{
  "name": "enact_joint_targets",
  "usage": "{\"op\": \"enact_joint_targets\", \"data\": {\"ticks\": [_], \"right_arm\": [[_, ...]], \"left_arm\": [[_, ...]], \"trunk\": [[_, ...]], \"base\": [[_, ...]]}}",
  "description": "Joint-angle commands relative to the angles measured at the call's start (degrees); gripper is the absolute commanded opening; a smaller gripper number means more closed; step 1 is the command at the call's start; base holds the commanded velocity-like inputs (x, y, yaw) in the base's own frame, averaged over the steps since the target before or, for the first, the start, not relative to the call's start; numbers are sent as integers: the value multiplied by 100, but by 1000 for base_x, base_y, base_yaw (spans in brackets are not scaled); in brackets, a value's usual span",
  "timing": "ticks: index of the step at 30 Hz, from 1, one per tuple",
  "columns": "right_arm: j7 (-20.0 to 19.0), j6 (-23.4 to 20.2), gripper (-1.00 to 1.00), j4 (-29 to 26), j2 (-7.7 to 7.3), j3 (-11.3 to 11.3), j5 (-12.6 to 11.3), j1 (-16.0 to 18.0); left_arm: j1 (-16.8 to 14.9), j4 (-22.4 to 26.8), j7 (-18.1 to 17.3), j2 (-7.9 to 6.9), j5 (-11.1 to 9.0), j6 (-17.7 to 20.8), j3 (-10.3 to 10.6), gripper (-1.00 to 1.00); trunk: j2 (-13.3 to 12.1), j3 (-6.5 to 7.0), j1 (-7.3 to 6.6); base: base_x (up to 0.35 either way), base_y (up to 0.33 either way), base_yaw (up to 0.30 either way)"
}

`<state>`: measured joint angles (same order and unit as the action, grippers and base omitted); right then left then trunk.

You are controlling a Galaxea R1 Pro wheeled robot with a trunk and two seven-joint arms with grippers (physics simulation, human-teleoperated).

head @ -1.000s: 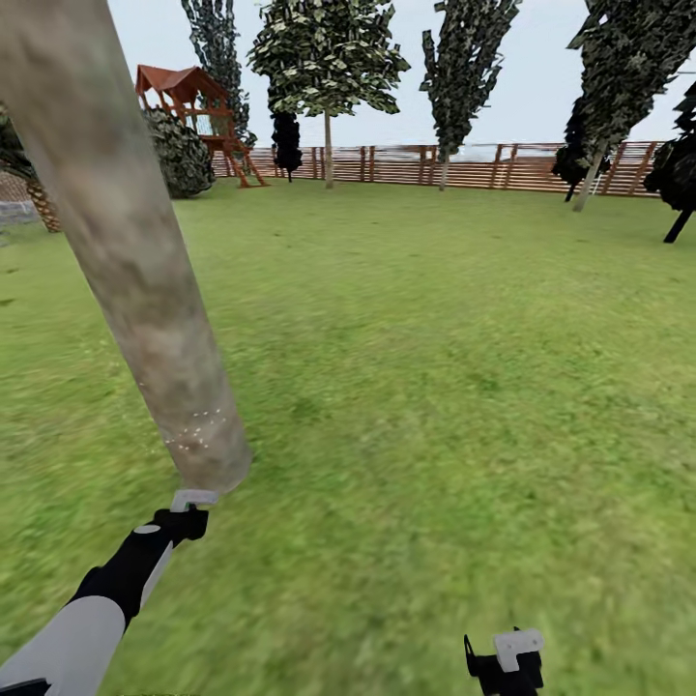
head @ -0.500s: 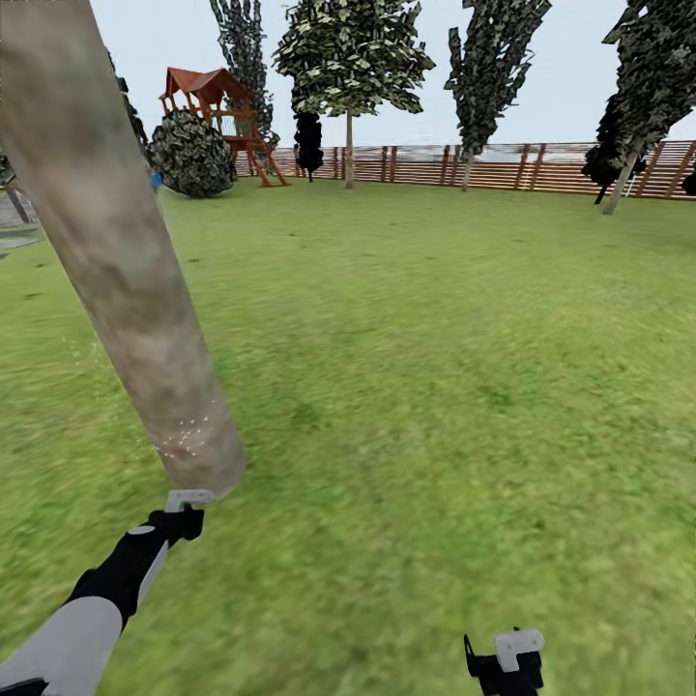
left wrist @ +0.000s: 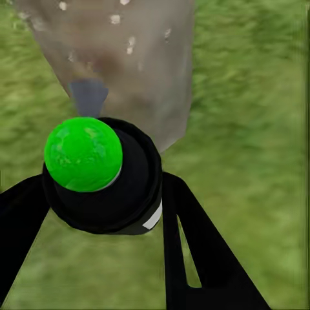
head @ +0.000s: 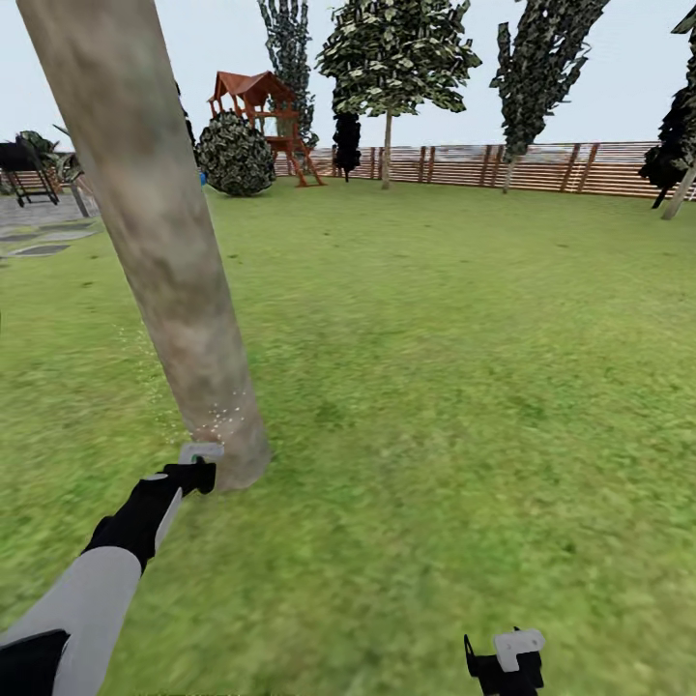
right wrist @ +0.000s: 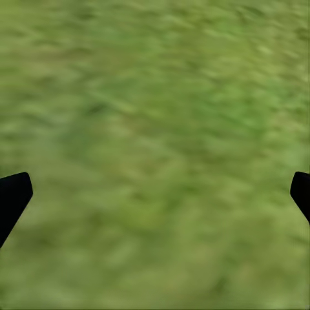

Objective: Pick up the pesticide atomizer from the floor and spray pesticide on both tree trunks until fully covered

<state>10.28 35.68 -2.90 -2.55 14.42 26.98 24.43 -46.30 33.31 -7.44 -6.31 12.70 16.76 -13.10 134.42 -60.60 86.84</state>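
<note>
Grass lawn (head: pixel 435 387) all round: the left gripper (left wrist: pixel 103 213), clamped on the atomizer (left wrist: pixel 97 171), apparently points it at the upright trunk (head: pixel 174 280) base just ahead, while the right gripper (right wrist: pixel 155 194) hangs open.

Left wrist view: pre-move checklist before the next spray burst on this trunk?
1. Pesticide atomizer held in left gripper: ok.
2. Nozzle facing tree trunk: ok.
3. Spray landing: white specks near the trunk base only: ok.
4. Upper trunk covered: not ok, no specks there.
5. Trunk's far side covered: cannot tell.
6. Right gripper open over grass, holding nothing: ok.
</note>
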Motion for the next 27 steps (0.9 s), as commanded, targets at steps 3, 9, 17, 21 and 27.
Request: {"op": "enact_joint_targets", "data": {"ticks": [3, 9, 17, 21, 27], "right_arm": [[0, 0, 100, 0, 0, -1, 0, 0], [3, 0, 100, 0, -1, -1, 4, 0], [0, 0, 100, 0, -3, -1, 2, 0], [0, 0, 100, 0, -4, -1, 5, 0], [0, 0, 100, 0, -4, -1, 5, 0]], "left_arm": [[-254, -3, -2, 13, 7, 27, 2, -100], [-325, -14, -12, -473, 12, 128, 52, -100], [-312, -17, -445, -681, 27, 121, 72, -100], [-324, -11, -546, -459, 9, 134, 217, -100], [-706, -7, -882, -583, 91, 588, 279, -100]], "trunk": [[0, -1, 0], [0, -1, 0], [0, -1, 0], [0, -1, 0], [0, -1, 0]], "base": [[0, 0, 21], [0, 0, 1], [0, 0, 0], [0, 0, 0], [0, 0, 0]]}}
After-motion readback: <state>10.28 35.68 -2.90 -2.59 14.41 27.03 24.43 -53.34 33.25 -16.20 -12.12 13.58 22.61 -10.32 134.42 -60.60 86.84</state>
